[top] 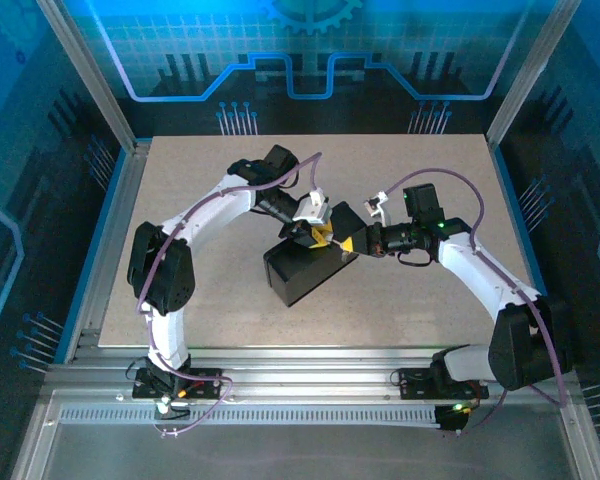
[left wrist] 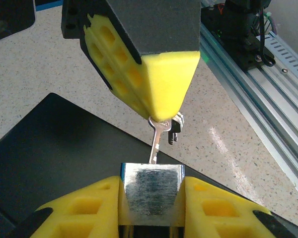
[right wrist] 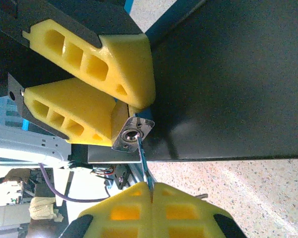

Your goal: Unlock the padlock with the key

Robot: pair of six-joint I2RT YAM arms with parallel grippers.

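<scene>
Open table surrounds the black box. My left jaws clamp the silvery-faced padlock; my right jaws pinch the thin key in its keyhole.

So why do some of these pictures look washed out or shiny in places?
Top external: even light, blue tint around the table. Left wrist: glare streak on the table, sheen on the padlock. Right wrist: lower-left background blown out, another streak on the table.
</scene>
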